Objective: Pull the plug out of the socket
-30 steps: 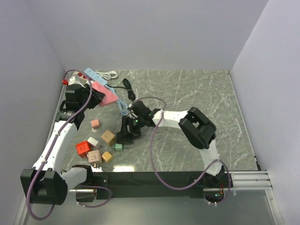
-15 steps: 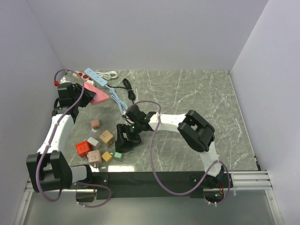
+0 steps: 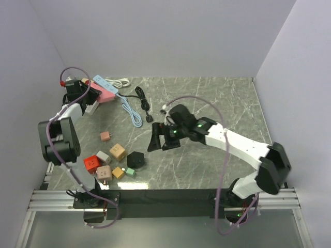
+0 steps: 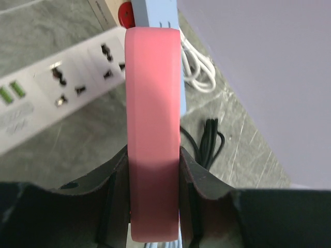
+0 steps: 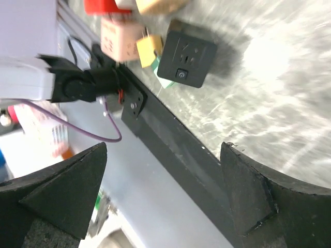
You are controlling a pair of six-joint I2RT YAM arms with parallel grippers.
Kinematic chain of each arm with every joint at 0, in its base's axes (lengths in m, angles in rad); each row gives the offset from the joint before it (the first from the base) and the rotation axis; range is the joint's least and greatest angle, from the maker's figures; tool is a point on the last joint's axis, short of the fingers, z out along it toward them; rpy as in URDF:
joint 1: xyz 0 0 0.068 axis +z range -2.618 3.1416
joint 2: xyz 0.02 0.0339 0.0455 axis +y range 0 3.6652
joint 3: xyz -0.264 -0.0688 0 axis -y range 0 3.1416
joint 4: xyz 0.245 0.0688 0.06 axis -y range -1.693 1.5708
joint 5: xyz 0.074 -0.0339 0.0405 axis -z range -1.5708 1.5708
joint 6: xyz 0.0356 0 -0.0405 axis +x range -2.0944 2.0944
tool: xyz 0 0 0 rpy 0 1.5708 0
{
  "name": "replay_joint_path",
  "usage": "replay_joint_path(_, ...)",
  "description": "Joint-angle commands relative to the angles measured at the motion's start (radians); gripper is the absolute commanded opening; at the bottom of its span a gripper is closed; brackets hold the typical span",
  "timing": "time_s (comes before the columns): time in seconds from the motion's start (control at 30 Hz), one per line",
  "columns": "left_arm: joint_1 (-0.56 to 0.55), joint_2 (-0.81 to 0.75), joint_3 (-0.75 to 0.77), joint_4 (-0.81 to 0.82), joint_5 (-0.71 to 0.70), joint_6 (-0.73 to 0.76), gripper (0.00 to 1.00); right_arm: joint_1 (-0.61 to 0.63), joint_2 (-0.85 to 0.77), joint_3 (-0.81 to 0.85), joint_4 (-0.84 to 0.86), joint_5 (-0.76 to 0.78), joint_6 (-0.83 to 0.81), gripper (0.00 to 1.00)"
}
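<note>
My left gripper (image 3: 93,94) is shut on a pink socket strip (image 3: 107,95) at the far left of the table. In the left wrist view the pink strip (image 4: 153,103) stands on edge, clamped between both jaws of the left gripper (image 4: 153,155). A black cube adapter with a socket face and switch (image 3: 136,159) lies loose on the marble, apart from the strip. My right gripper (image 3: 160,138) is open and empty, just right of the adapter. In the right wrist view the adapter (image 5: 187,54) lies beyond the wide-open right gripper (image 5: 164,147).
A blue strip (image 3: 105,83), a white strip (image 4: 57,88), a white cord (image 3: 122,81), a black cord (image 3: 142,98) and a light-blue cord (image 3: 132,113) lie at the back left. Several small coloured plug cubes, such as a red one (image 3: 91,163) and a tan one (image 3: 118,150), sit left of the adapter. The table's black front rail (image 5: 170,139) shows close by.
My left gripper has carried the pink strip back and to the left. My right gripper has drawn away to the right of the black adapter, which now lies free on the table.
</note>
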Motion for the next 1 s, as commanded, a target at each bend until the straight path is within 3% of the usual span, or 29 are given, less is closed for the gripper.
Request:
replay_joint_path(0.0,0.015,0.094,0.073,0.198,0.070,-0.049,0.01,-0.035,-0.129,-0.026,-0.067,0.073,-0.047,0.96)
replay_joint_path(0.13,0.032,0.236,0.111,0.298,0.167,-0.092,0.02,-0.093,-0.232,-0.071,-0.110,0.110,-0.062,0.97)
replay_joint_path(0.2,0.045,0.269,0.134,0.309,0.208,-0.125,0.34,-0.142,-0.283,-0.101,-0.122,0.104,-0.065,0.98)
replay_joint_path(0.23,0.045,0.278,0.135,0.309,0.215,-0.131,0.61,-0.159,-0.313,-0.109,-0.128,0.107,-0.067,0.98)
replay_joint_path(0.33,0.046,0.248,0.127,0.234,0.189,-0.109,0.99,-0.199,-0.355,-0.121,-0.148,0.119,-0.081,0.98)
replay_joint_path(0.6,0.049,0.134,0.122,-0.084,0.239,0.018,0.99,-0.270,-0.383,-0.089,-0.200,0.176,-0.110,0.99)
replay_joint_path(0.77,0.035,-0.064,0.053,-0.236,0.232,0.147,0.99,-0.300,-0.429,-0.100,-0.191,0.252,-0.107,1.00)
replay_joint_path(0.97,-0.035,-0.294,-0.048,-0.357,0.223,0.168,0.99,-0.308,-0.498,-0.117,-0.223,0.384,-0.085,1.00)
